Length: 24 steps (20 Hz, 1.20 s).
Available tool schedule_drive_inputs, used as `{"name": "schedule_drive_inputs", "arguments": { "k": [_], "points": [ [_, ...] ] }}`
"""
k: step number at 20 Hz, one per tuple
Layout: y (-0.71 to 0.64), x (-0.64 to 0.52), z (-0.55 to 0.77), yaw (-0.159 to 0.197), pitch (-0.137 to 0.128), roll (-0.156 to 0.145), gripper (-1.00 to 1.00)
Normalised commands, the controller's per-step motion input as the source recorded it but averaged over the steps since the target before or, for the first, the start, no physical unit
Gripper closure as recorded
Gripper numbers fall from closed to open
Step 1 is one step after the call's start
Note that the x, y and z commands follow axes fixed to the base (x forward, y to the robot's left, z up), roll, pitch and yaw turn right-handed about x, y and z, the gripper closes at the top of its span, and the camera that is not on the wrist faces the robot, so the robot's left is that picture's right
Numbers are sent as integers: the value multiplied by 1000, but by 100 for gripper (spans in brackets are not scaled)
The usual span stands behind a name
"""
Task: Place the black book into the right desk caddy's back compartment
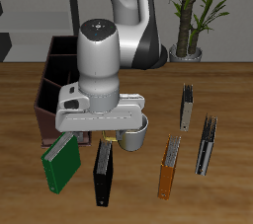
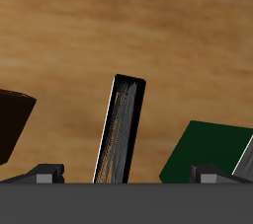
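Hovering above the table (image 1: 20, 203) in the exterior view, the gripper (image 1: 107, 141) hangs just over the upper end of the black book (image 1: 103, 175), its white body hiding most of the fingers, so this view does not show how wide they stand. Black book: standing on the wood, nearer the front edge than the gripper, not gripped. Green book (image 1: 60, 161): just beside the black book, tilted, a pale page edge showing. Mug (image 1: 134, 133): grey, beside the black book's far end, partly under the gripper body. Orange book (image 1: 169, 167): on the other side of the black book from the green one, a little apart. Two dark books with pale edges: one (image 1: 207, 145) beyond the orange book, one (image 1: 186, 107) farther back from it. Caddy (image 1: 51, 88): maroon, behind the green book and close to the black book; its compartments are mostly screened by the arm. Potted plant (image 1: 191, 11): behind the table. In the wrist view, the black book (image 2: 121, 129) stands as a narrow dark slab with its worn page edge facing the camera, centred between the two fingertips (image 2: 43, 173). The fingertips sit wide apart, clear of the book on either side, holding nothing. Green book (image 2: 210, 152): beside the black book, a gap of bare wood between them. A dark brown corner (image 2: 14, 124) shows at the black book's other side; what it belongs to cannot be told.
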Motion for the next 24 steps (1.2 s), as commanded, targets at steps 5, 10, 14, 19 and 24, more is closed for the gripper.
{"name": "schedule_drive_inputs", "arguments": {
  "k": [5,10,14,19,24],
  "points": [
    [80,59,-300,-6,24,12,-100],
    [-18,61,-213,8,31,2,-100],
    [-61,40,-180,-4,27,-7,-100],
    [18,35,-176,-2,35,24,-100],
    [55,6,-122,9,16,24,100]
  ]
}}
